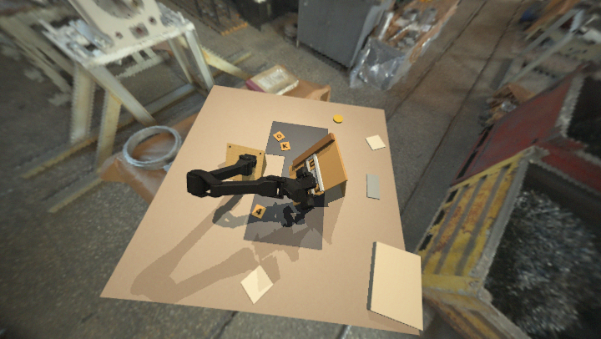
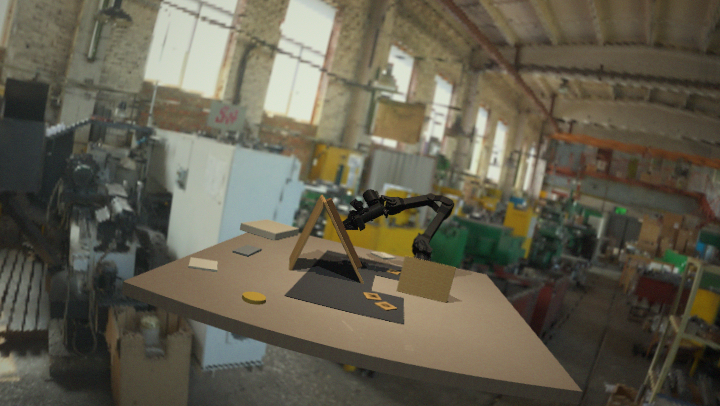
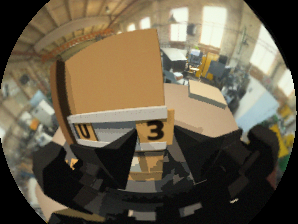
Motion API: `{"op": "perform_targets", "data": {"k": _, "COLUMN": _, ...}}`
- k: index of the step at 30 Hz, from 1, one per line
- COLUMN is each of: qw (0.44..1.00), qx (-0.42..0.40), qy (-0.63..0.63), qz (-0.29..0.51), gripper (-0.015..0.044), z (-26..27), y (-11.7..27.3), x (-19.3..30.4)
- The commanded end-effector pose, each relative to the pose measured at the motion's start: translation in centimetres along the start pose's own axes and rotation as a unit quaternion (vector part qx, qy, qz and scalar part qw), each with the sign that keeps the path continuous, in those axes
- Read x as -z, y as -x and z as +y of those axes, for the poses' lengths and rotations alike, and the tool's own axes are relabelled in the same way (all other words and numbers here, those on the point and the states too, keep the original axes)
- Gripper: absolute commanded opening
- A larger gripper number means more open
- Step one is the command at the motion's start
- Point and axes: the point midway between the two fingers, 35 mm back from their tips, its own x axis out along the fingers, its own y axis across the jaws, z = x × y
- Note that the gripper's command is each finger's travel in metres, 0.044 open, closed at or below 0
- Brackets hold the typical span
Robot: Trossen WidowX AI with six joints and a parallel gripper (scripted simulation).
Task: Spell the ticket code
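My gripper (image 3: 155, 129) (image 2: 346, 224) is shut on the 3 tile (image 3: 155, 130), which sits upright at the right end of the white rail (image 3: 117, 114) (image 1: 319, 172), overlapping its channel and sticking out a little to the right. A U tile (image 3: 85, 132) is in the rail's left part, with a gap between it and the 3. The rail is on the sloping orange-brown board (image 1: 335, 164) (image 3: 115, 75). Loose tiles O (image 1: 278, 135), K (image 1: 285, 146) and 4 (image 1: 259, 210) lie on the dark mat (image 1: 311, 240). No code is readable.
A tan panel (image 1: 234, 153) (image 2: 426, 279) stands near the arm's base. A yellow disc (image 1: 337, 118) (image 2: 253, 297), grey slab (image 1: 372, 185) (image 2: 247, 250), large pale block (image 1: 395, 285) (image 3: 206, 93) and pale squares (image 1: 375, 142) (image 1: 257, 284) lie around the board.
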Motion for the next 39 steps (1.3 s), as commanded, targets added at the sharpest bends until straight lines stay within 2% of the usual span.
{"op": "perform_targets", "data": {"k": 1, "qw": 1.000, "qx": 0.000, "qy": -0.001, "qz": 0.002, "gripper": 0.0000, "z": 0.1, "y": 0.0, "x": 0.1}}
{"op": "perform_targets", "data": {"k": 39, "qw": 1.000, "qx": 0.000, "qy": -0.002, "qz": 0.002, "gripper": 0.0000, "z": 2.7, "y": -0.1, "x": 0.2}}
